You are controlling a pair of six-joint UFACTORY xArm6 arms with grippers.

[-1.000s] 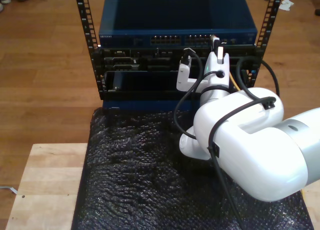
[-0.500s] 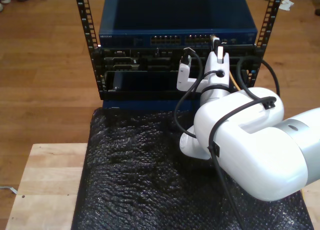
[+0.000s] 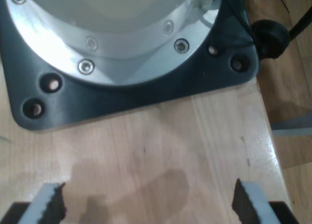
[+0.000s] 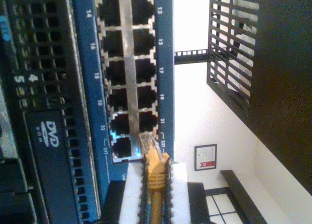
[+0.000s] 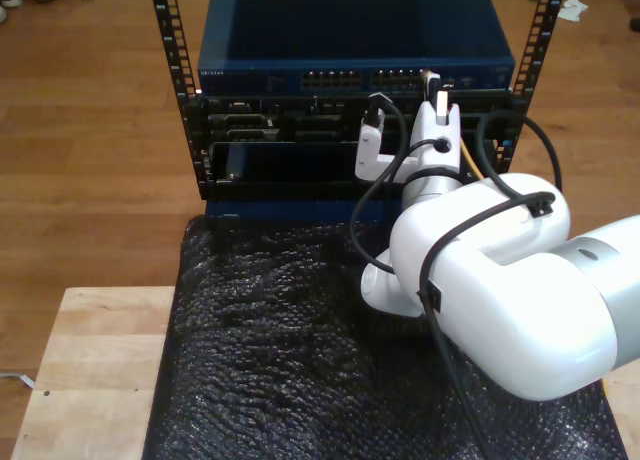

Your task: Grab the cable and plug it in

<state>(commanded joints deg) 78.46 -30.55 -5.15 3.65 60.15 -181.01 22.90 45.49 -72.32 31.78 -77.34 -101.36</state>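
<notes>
My second gripper point(image 4: 155, 185) is clamped on the cable point(image 4: 155, 173), whose clear plug point(image 4: 147, 142) sits at a port in the last row of the blue switch point(image 4: 90, 63); whether it is seated I cannot tell. My first gripper point(image 3: 146, 204) is wide open and holds nothing, over a wooden table point(image 3: 161, 146) near a black base plate point(image 3: 146, 95).

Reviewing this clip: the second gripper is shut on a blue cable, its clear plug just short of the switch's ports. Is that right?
Not quite: the cable is yellow-orange, not blue, as the second wrist view shows. The rest stands: my second gripper is shut on it, with the clear plug just short of the blue switch's ports.
</notes>
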